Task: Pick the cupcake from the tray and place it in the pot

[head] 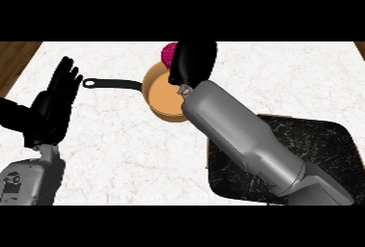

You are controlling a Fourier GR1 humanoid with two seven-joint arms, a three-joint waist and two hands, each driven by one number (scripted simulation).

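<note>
Cupcake (168,54) in right hand (192,60) over pot (160,94)

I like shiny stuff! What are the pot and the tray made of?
The pot looks like orange-tan metal or enamel, smooth and matte, with a thin black handle. The tray looks like black stone or marbled plastic, streaked with pale veins. Neither looks shiny.

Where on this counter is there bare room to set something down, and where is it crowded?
Bare counter lies between the left hand and the tray, below the pot's handle; another patch sits upper right, above the tray. It is crowded at the pot, where the right hand holds the cupcake.
</note>
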